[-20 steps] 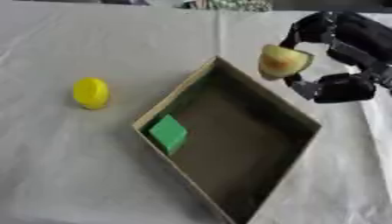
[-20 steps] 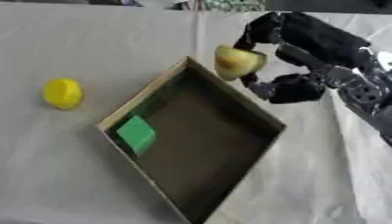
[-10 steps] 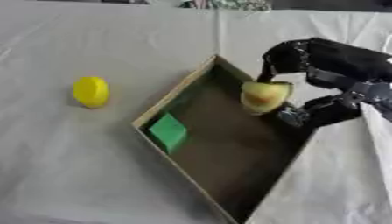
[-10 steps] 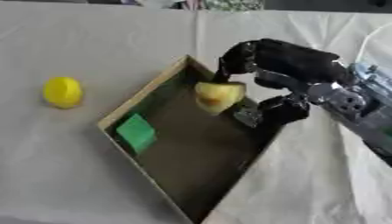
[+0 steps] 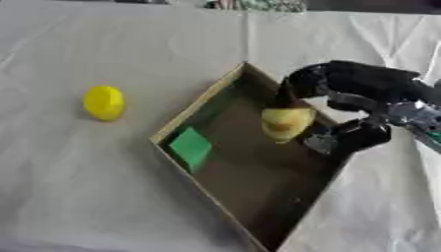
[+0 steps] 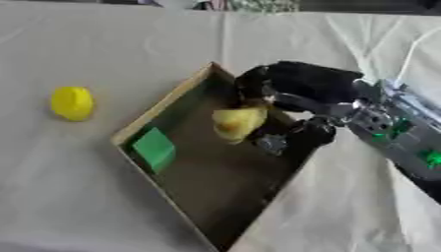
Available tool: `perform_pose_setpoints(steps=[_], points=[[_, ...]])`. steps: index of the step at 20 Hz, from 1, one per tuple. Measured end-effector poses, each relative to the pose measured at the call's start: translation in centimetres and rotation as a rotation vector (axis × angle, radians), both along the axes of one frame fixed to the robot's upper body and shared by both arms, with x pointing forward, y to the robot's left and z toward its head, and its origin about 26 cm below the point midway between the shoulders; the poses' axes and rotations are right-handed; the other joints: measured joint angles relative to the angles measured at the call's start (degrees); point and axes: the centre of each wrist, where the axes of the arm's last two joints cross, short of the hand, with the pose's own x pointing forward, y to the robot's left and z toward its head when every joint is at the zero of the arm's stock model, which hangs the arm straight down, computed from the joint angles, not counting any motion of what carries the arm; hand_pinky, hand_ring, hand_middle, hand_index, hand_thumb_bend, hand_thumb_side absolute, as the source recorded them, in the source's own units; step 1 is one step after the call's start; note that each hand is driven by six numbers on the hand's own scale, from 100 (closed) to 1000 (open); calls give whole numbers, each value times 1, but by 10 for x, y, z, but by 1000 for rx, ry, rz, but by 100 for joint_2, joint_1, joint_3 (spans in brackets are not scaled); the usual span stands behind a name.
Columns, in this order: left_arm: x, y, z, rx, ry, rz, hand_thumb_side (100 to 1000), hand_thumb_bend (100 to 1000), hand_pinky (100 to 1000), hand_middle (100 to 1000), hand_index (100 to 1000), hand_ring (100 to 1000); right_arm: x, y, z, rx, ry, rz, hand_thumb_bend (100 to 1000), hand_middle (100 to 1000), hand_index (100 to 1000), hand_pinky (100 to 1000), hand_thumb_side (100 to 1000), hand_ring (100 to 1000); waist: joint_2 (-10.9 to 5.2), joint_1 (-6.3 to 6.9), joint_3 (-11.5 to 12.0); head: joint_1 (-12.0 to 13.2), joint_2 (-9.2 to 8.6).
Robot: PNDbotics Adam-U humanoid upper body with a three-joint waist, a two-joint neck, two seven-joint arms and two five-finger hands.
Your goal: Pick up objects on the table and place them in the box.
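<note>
My right hand (image 5: 360, 84) reaches in from the right over the open cardboard box (image 5: 196, 112). Its fingers curl down onto the top of a yellowish round fruit (image 5: 286, 123) and its thumb sits just below right of it. The fruit hangs low inside the box, near the far right wall. A green block (image 5: 190, 147) lies on the box floor by the left wall. A yellow rounded object (image 5: 104, 102) rests on the cloth to the left of the box. My left hand shows in neither view.
A pale creased cloth (image 5: 78, 187) covers the table. The box lies askew, one corner pointing away from me. Some patterned material (image 5: 267, 5) shows at the far edge.
My right hand has carried the fruit from above the box's far right wall down and leftwards into the box. The green block and the yellow object have not moved.
</note>
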Motion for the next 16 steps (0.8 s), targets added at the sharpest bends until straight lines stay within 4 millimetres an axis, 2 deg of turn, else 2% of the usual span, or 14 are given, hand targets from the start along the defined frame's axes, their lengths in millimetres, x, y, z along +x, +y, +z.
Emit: perform_pose_setpoints(steps=[1, 3, 6, 12, 16], points=[[0, 0, 0, 0, 0, 0, 569, 115, 732, 730, 816, 739, -1, 2, 0, -18, 0, -3, 122, 884, 898, 917, 415, 945, 0, -1, 0, 0, 0], [0, 0, 0, 1, 1, -1, 569, 115, 732, 731, 816, 739, -2, 5, 2, -49, -10, -1, 131, 903, 911, 934, 490, 969, 0, -1, -1, 0, 0], [0, -1, 0, 1, 2, -3, 569, 115, 732, 731, 816, 739, -3, 6, 3, -74, -24, 19, 127, 912, 919, 937, 528, 974, 0, -1, -4, 0, 0], [0, -1, 0, 3, 3, -6, 567, 116, 732, 731, 816, 740, -2, 4, 7, -75, -68, 57, 164, 907, 919, 933, 462, 968, 0, -1, -27, 5, 0], [0, -1, 0, 3, 3, -7, 563, 116, 733, 731, 816, 740, -1, 0, 13, -39, -111, 56, 158, 890, 908, 913, 322, 934, 0, -1, -40, 15, 0]])
